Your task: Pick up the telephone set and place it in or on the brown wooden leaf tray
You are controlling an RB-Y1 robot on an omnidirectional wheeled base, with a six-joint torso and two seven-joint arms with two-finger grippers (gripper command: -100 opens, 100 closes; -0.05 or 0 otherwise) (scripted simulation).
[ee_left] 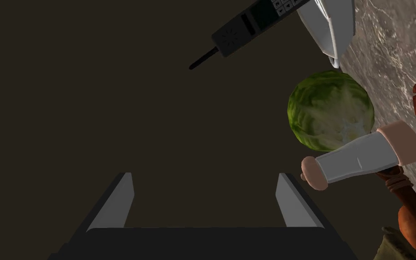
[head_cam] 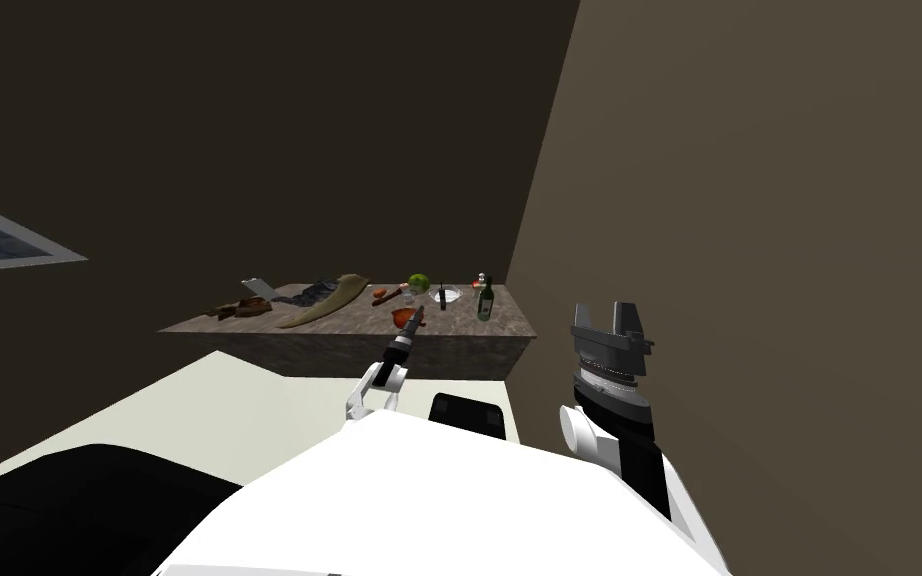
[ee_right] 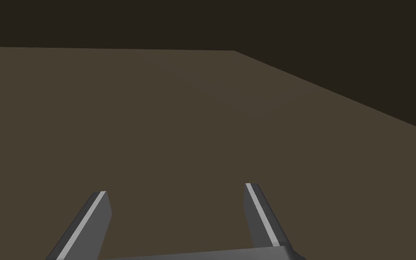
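I am holding my left gripper (ee_left: 207,201) out over the mottled brown stone bench (head_cam: 469,330), fingers spread wide and pinching nothing, since the grasp is not yet made. The black cordless telephone set (ee_left: 242,28) with its stubby antenna is lying just right of the round green cabbage (ee_left: 331,110), propped on a white cradle (ee_left: 333,27), so I judge I am needing to aim right of the cabbage. The long olive-brown leaf-shaped tray (head_cam: 324,300) is lying well left of the cabbage. My right gripper (ee_right: 175,212), likewise spread, is waiting far right of it, out of the way.
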